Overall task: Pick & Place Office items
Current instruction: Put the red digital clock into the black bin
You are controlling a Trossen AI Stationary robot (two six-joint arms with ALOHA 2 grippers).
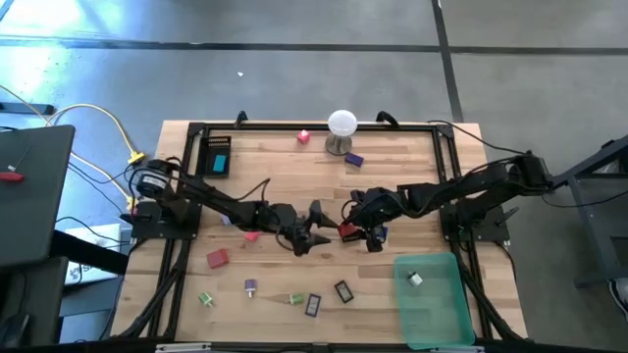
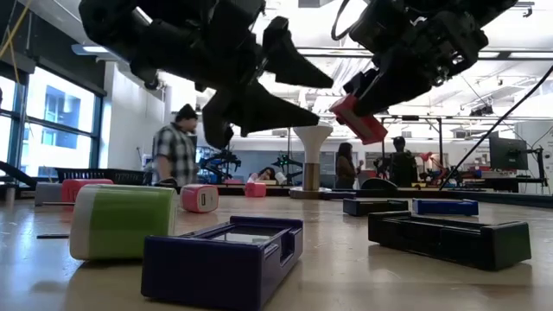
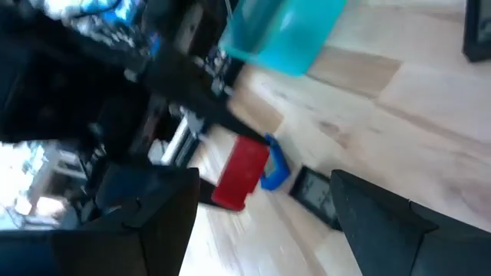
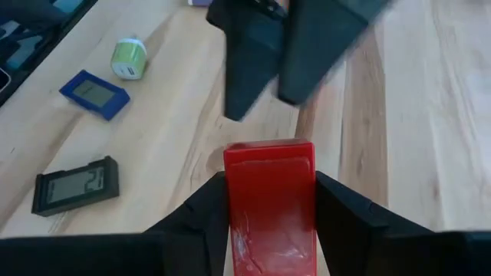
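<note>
Red block [image 4: 270,201] is clamped in the right gripper [image 4: 270,211] above the table; left gripper [image 1: 312,233] faces it, fingers apart

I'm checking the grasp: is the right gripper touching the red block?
Touching. In the right wrist view both fingers of the right gripper press against the sides of the red block.

right end effector [image 4: 270,222] grips a red block [image 4: 270,201], the left end effector [image 4: 285,57] just beyond it.
</note>
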